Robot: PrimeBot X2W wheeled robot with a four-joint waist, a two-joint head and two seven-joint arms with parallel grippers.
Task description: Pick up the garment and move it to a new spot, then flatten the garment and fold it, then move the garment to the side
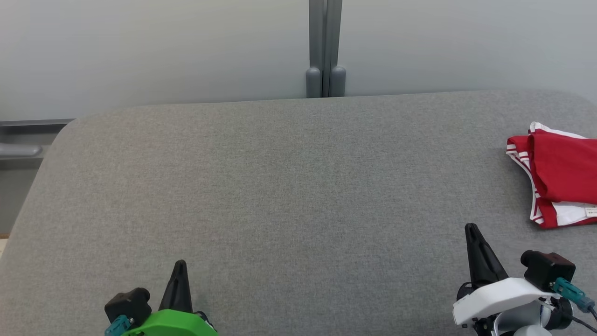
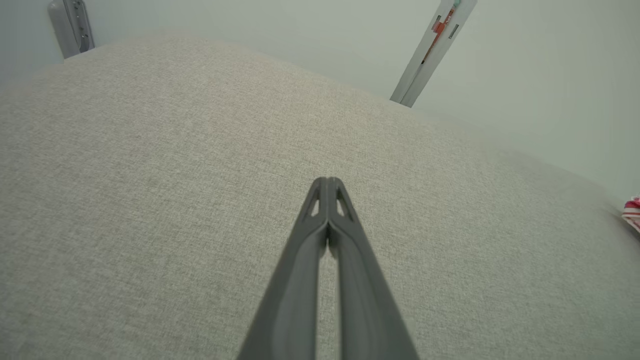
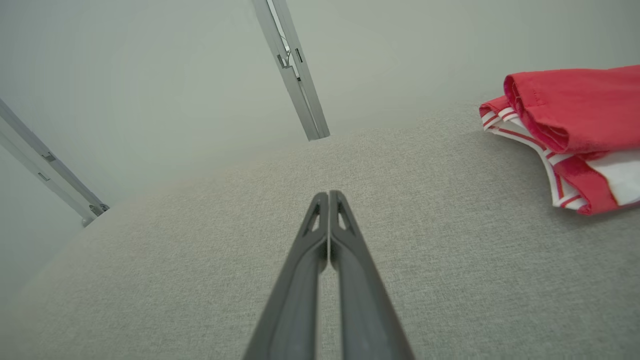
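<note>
While one red garment (image 1: 562,175) lies on the table (image 1: 298,186), left pincer (image 1: 180,265) and right pincer (image 1: 472,229) stand closed; both empty.

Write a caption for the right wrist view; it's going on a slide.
Shut right gripper over the grey fabric surface, with the red-and-white garment lying untouched at the view's right.

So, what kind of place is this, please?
Probably a test room set up for cloth folding, not a home: a wide grey fabric-covered table, plain pale wall panels joined by a grey post, and a single red and white garment.
</note>
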